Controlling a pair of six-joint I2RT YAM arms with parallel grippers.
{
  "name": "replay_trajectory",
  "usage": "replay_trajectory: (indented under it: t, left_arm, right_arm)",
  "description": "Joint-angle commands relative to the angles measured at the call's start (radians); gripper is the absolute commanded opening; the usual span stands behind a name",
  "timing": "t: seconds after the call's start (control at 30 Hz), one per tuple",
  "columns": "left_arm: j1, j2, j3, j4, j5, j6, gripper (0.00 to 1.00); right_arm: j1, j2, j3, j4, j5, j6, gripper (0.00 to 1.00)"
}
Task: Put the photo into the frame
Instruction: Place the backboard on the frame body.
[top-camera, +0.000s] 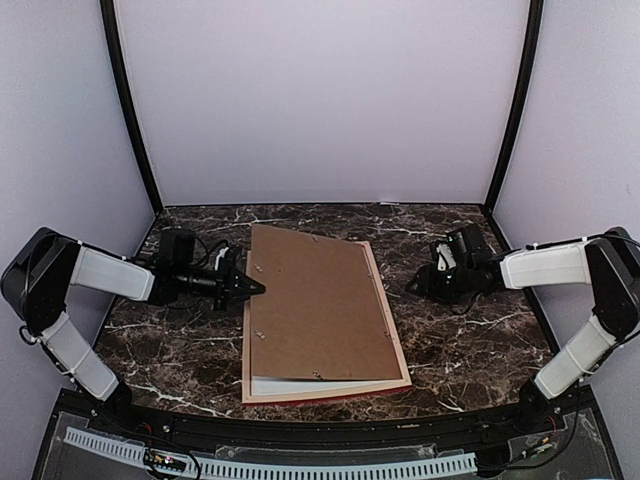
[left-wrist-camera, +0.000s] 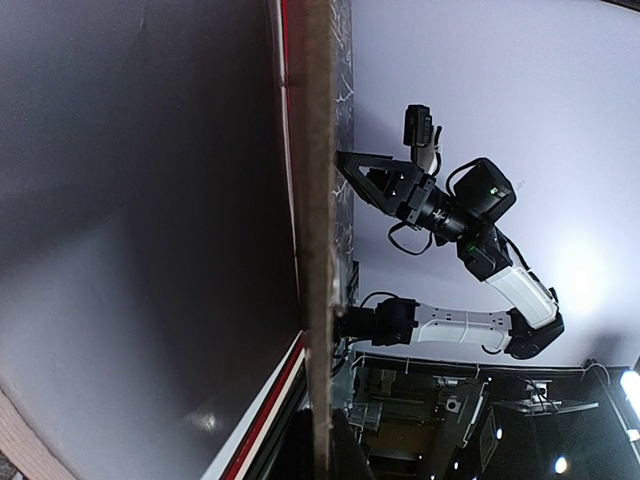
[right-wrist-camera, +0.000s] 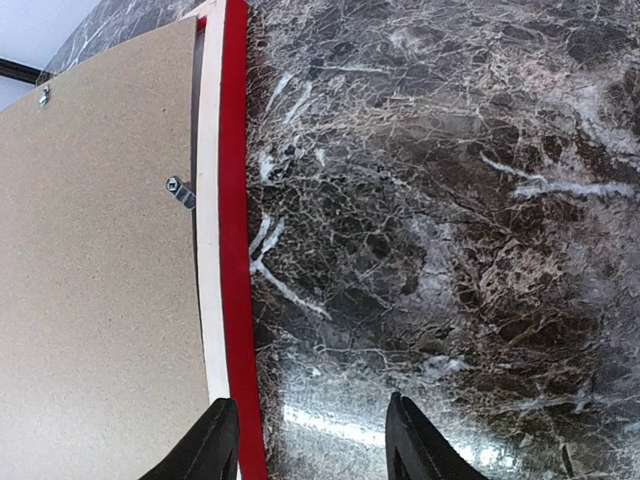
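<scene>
Left arm (top-camera: 105, 272) reaches in from the left, low over the table (top-camera: 175, 350). Left end effector (top-camera: 252, 288) has its tip at the left edge of the backing board (top-camera: 315, 310), about halfway along that side. From the top view the fingers taper to one dark point. They are clamped on the edge. Left wrist view: a blurred grey surface up close, a brown edge (left-wrist-camera: 320, 250) running through the middle, and the right arm and the rig beyond.

Frame (top-camera: 320, 392) lies flat at table centre, red face down, pale wood back up, slightly rotated, with its near rail towards the arm bases. The brown backing board is tilted over it, its left edge held up by the left gripper, so pale wood shows along the right and near sides. A white sheet (top-camera: 300, 383) peeks out from under the board's near edge; can't tell which sheet it is.

Right wrist view: backing board (right-wrist-camera: 90, 280), a small metal tab (right-wrist-camera: 182, 190) at its edge, then the frame's pale strip and red edge (right-wrist-camera: 235, 250), then bare marble table (right-wrist-camera: 450, 250).

Right end effector (top-camera: 415, 288) (right-wrist-camera: 312, 450) is just right of the frame. Its fingers are apart and nothing is between them. The left fingertip (right-wrist-camera: 215, 440) is over the red edge and the other is over marble. Right arm (top-camera: 545, 265) stretches in from the right.
</scene>
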Motion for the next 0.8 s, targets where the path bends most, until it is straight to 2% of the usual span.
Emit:
replay_trajectory:
  t: [0.0, 0.33, 0.77]
  left_arm:
    - [-0.01, 0.001, 0.038, 0.086, 0.046, 0.0, 0.0]
    - [-0.016, 0.017, 0.04, 0.097, 0.048, -0.011, 0.0]
    - [-0.023, -0.039, 0.025, 0.067, 0.05, -0.014, 0.0]
  right_arm:
    - [-0.005, 0.006, -0.01, 0.032, -0.009, -0.01, 0.51]
    - [-0.005, 0.011, -0.015, 0.041, -0.013, -0.009, 0.51]
    - [-0.005, 0.032, -0.004, 0.05, -0.027, -0.005, 0.51]
